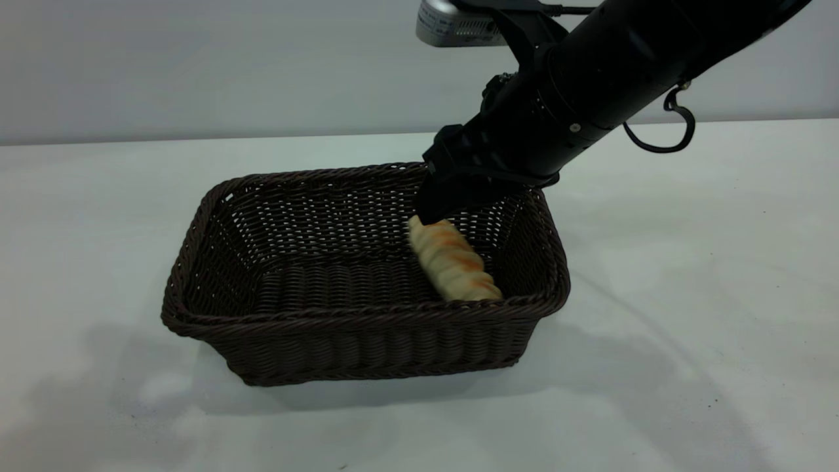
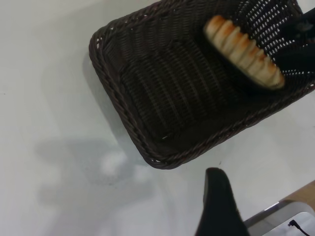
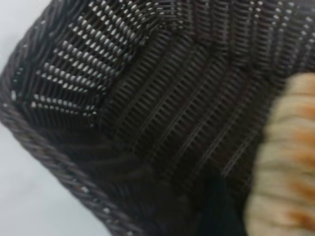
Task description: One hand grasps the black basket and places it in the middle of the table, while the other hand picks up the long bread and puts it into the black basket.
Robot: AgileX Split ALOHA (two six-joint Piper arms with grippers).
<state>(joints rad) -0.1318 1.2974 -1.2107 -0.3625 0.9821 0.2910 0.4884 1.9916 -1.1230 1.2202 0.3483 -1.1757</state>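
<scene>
From outside, my right gripper [image 1: 438, 213] reaches into the dark woven wicker black basket [image 1: 367, 341], fingers opening at the far end of the golden ridged long bread [image 1: 453, 261], whose long axis slants down away from them toward the near rim. My left wrist camera shows one left finger [image 2: 219, 206] over the white table [image 2: 49, 98], outside the basket and well apart from the bread; I cannot tell its opening. My right wrist camera shows the bread just beside my fingers, above the basket floor.

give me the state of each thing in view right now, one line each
black basket: upright on the table, open top, right side holds the bread
long bread: inside the basket at its right end, tilted, far end up at the right gripper
right gripper: lowered into the basket, at the bread's upper end
left gripper: off the basket, above the table beside it
table: bare white around the basket
</scene>
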